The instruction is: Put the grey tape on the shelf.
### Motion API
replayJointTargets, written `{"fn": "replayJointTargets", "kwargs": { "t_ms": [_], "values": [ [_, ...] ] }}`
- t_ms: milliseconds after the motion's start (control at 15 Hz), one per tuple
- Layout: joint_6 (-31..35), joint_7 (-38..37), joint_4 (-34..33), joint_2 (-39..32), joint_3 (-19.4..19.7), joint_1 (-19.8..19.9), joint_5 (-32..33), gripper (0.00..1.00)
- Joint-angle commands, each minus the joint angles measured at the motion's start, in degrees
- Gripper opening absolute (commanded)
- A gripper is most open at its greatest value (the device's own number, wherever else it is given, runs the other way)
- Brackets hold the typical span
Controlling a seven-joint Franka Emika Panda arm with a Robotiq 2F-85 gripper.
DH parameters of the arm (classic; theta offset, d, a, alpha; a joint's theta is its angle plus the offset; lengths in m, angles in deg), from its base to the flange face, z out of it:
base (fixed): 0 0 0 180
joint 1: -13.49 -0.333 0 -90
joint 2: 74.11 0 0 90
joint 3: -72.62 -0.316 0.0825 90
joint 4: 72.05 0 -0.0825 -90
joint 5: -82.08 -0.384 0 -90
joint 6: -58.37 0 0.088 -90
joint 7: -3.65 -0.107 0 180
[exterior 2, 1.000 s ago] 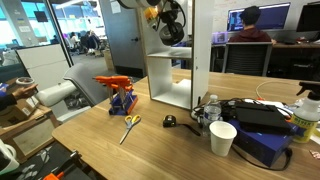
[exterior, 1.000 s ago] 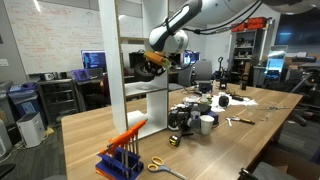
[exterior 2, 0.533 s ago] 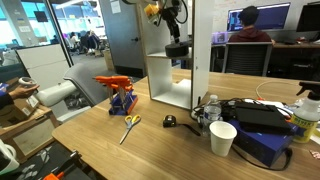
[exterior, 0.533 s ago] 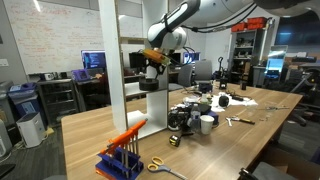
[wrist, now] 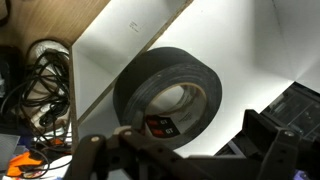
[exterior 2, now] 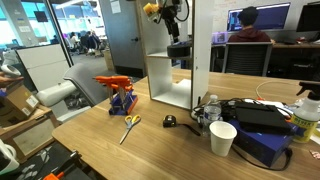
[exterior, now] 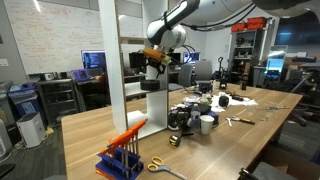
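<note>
The grey tape (wrist: 170,95) lies flat on a white board of the shelf (wrist: 250,60), hollow centre up, with its label facing the camera. My gripper (wrist: 185,150) is open just above it, one dark finger on each side, holding nothing. In both exterior views the tape (exterior: 150,86) (exterior 2: 179,48) rests on the board inside the tall white shelf (exterior: 112,70) (exterior 2: 202,50), and the gripper (exterior: 152,68) (exterior 2: 172,18) hangs a little above it, apart from it.
On the wooden table stand a blue rack with orange-handled tools (exterior 2: 120,95), scissors (exterior 2: 131,125), a small tape measure (exterior 2: 170,121), a white cup (exterior 2: 222,138) and a black tangle of cables and gear (exterior: 185,115). The shelf's side panels flank the gripper.
The jaws have opened and let go of the tape. It has dropped onto the shelf board, and the gripper has lifted slightly above it.
</note>
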Motion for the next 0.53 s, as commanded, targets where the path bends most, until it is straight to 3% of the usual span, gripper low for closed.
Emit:
{"fn": "replayJointTargets", "kwargs": {
  "t_ms": [0,467],
  "values": [
    [-0.28,0.51,-0.20,-0.02,1.61,-1.36,-0.82,1.00],
    [0.85,0.91,0.83,0.41,1.46,-1.30,-1.12,1.00]
  ]
}}
